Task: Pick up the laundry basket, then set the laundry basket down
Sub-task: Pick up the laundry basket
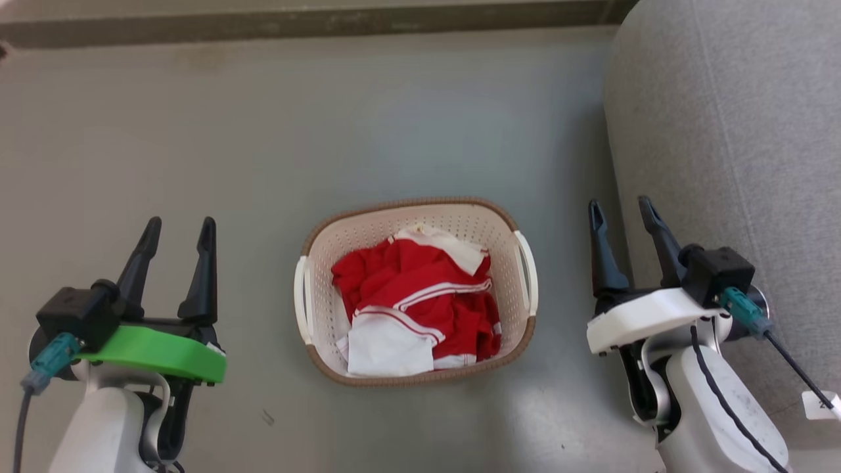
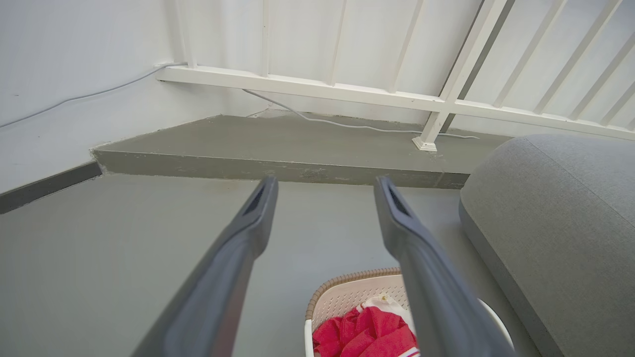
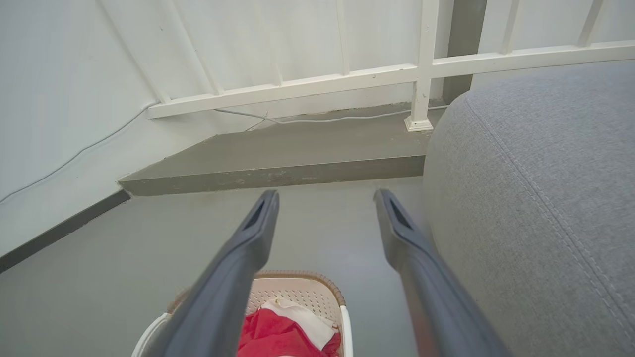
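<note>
The pick-up had not yet begun. The laundry basket (image 1: 368,238) stood on the grey floor (image 1: 263,131), squarely between the two arms and touched by neither. The left hand (image 1: 182,225) hung to the basket's left with its fingers spread apart and nothing between them. The right hand (image 1: 620,205) hung to the basket's right, likewise released and empty. Both were well apart from the basket's rim and looked to be held above it, since each wrist view looked down on the basket from over the floor. Judging from this, the step in hand was the approach. The next move called for both hands to come down and inward to the white side handles (image 1: 301,299), each closing on its own handle, so the lift would stay level. A heap of red and white clothes (image 1: 420,289) filled the basket but lay below the rim and left the handles free. The main obstacle was the grey upholstered seat (image 1: 723,131), just beside the right hand and near the basket's right handle, which left that arm little room. Beyond lay a raised concrete step (image 2: 278,168), a white railing (image 2: 317,91) and a pale cable (image 2: 357,126), all well clear of the work.
</note>
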You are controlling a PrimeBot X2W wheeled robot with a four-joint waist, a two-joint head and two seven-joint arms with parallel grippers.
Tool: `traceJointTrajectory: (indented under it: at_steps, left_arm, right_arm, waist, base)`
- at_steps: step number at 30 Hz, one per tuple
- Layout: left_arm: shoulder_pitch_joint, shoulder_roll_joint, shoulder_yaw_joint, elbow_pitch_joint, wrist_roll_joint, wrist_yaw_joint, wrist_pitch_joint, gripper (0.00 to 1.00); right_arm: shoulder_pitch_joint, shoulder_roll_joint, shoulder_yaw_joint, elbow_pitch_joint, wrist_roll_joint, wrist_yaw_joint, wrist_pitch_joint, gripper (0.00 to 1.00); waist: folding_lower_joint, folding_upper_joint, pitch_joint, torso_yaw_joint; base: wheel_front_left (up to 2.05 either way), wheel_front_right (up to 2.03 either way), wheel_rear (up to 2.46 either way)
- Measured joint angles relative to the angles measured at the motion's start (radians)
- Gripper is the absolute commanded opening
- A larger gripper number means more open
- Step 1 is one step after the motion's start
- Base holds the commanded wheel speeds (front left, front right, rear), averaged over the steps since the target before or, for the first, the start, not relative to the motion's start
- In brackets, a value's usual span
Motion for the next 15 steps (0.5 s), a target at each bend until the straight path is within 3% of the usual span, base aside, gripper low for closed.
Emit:
traceJointTrajectory:
  at_steps: [7,15]
  left_arm:
    - [-0.054,0.037,-0.05,0.037,-0.038,0.0,0.0,1.0]
    - [-0.151,0.095,-0.154,0.146,-0.105,0.0,0.005,1.0]
  right_arm:
    - [-0.062,0.0,0.007,0.034,0.012,-0.008,0.0,1.0]
    - [-0.155,-0.002,0.036,0.153,0.03,-0.016,-0.002,1.0]
  waist:
    - [0.0,0.0,0.1,0.0]
    - [0.0001,0.0,0.229,0.001]
  base:
    - [0.0,0.0,0.0]
    - [0.0,0.0,0.0]
